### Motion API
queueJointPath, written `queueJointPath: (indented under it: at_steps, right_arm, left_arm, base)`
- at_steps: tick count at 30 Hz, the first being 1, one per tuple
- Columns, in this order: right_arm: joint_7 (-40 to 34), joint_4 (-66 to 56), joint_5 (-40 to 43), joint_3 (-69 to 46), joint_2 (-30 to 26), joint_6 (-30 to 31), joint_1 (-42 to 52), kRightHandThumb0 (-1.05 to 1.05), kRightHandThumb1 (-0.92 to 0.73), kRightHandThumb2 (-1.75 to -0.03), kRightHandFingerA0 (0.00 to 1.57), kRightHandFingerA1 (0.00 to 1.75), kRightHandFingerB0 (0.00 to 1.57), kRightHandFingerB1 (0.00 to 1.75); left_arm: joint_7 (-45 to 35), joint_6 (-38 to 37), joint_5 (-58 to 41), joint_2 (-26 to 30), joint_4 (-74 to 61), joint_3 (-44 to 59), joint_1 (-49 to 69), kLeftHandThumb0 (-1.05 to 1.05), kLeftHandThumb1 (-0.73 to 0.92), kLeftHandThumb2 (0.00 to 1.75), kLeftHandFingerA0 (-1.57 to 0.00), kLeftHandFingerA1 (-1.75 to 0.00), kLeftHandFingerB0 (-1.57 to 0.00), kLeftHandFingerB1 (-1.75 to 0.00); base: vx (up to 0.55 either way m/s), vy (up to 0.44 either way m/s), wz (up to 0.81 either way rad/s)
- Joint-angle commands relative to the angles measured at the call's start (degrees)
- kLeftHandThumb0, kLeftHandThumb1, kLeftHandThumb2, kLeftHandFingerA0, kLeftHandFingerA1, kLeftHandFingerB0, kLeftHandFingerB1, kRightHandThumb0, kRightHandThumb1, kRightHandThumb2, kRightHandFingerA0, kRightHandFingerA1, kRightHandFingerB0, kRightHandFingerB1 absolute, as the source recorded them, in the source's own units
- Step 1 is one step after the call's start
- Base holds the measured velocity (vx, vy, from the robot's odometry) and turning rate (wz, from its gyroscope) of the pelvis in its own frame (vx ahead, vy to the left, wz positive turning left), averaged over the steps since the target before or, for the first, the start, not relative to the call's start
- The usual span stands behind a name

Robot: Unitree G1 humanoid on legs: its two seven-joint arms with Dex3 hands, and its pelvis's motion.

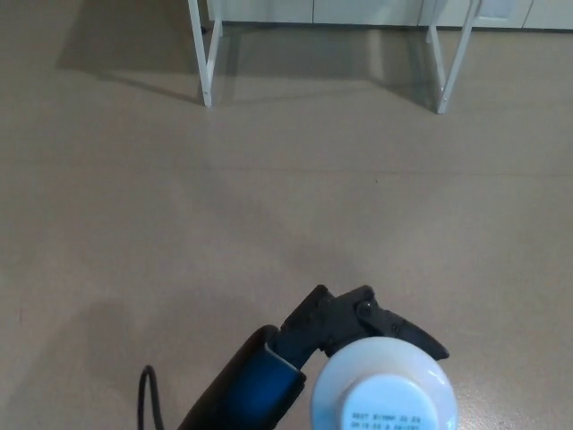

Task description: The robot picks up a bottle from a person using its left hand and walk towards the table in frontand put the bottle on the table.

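A bottle [385, 390] with a pale blue-white cap fills the bottom of the head view, seen from above with printed text on its top. My left hand [349, 324] is shut on the bottle, its black fingers wrapped around the far side just behind the cap. The left forearm [246, 390] comes up from the bottom edge, dark with a blue sheen. The table's white legs [204, 54] stand far ahead at the top of the picture. My right hand does not show.
Brown floor [286, 197] stretches between me and the table. One side of the table's white legs [448, 63] stands at the upper right. A thin black cable [143, 394] loops beside the forearm. White cabinet fronts run along the top edge.
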Motion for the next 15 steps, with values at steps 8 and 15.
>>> queueJointPath:
  at_steps: [8,15]
  right_arm:
    - [1.2,0.3,-1.1,1.0,-1.5,0.0,-0.5,-0.37,-0.74,-0.62,0.63,0.45,0.51,0.39]
    - [1.1,0.9,-1.7,2.1,-1.5,0.5,-1.0,-0.38,-0.74,-0.62,0.64,0.45,0.53,0.40]
  left_arm:
    - [1.9,-3.5,1.6,-0.6,0.6,-0.1,1.9,-0.12,0.69,0.86,-1.06,-1.39,-0.79,-1.20]
    - [1.7,-3.4,2.2,-0.1,-0.3,-0.1,2.9,-0.13,0.69,0.85,-1.05,-1.40,-0.80,-1.20]
  base:
    - [0.00,0.000,0.00]
    - [-0.02,-0.027,0.04]
